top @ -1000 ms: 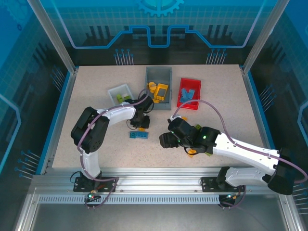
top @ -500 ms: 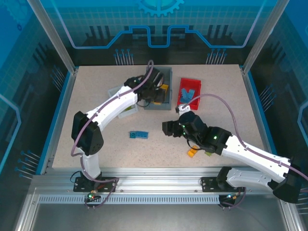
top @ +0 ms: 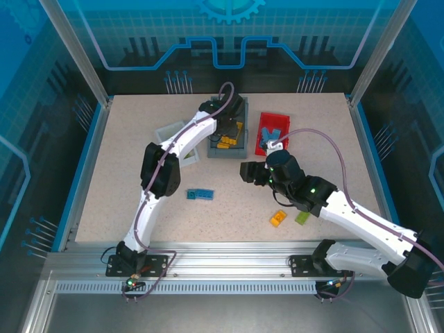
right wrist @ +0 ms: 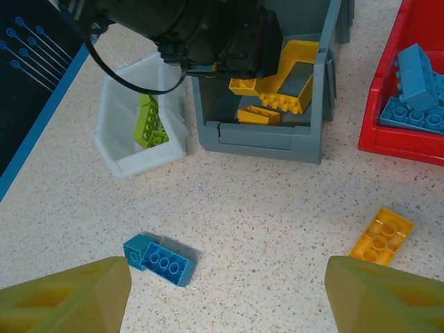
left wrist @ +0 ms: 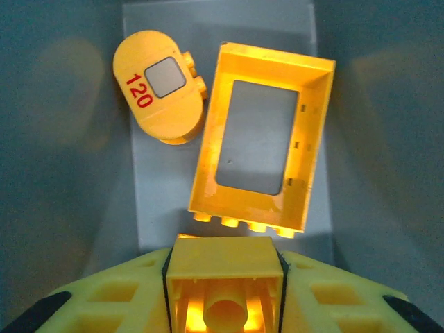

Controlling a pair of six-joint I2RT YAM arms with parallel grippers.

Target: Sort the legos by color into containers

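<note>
I'd say it's nearly done: the left claw [top: 222,130] holds a yellow brick [left wrist: 223,267] over the grey bin [right wrist: 263,139], the right claw [top: 248,172] is wide and empty, and a blue brick [right wrist: 158,258], an orange brick [right wrist: 381,236] and a green brick [top: 303,217] wait on the table [right wrist: 277,201].

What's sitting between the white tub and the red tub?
A grey bin holding yellow bricks; the right wrist view shows it plainly.

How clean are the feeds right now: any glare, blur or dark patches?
Top external: even light, blue reflections on the enclosure panels. Left wrist: yellow open-frame brick sharp, small yellow brick in the jaws glowing, grey plastic bin walls dim. Right wrist: speckled table sharp, near jaws blurred.
</note>
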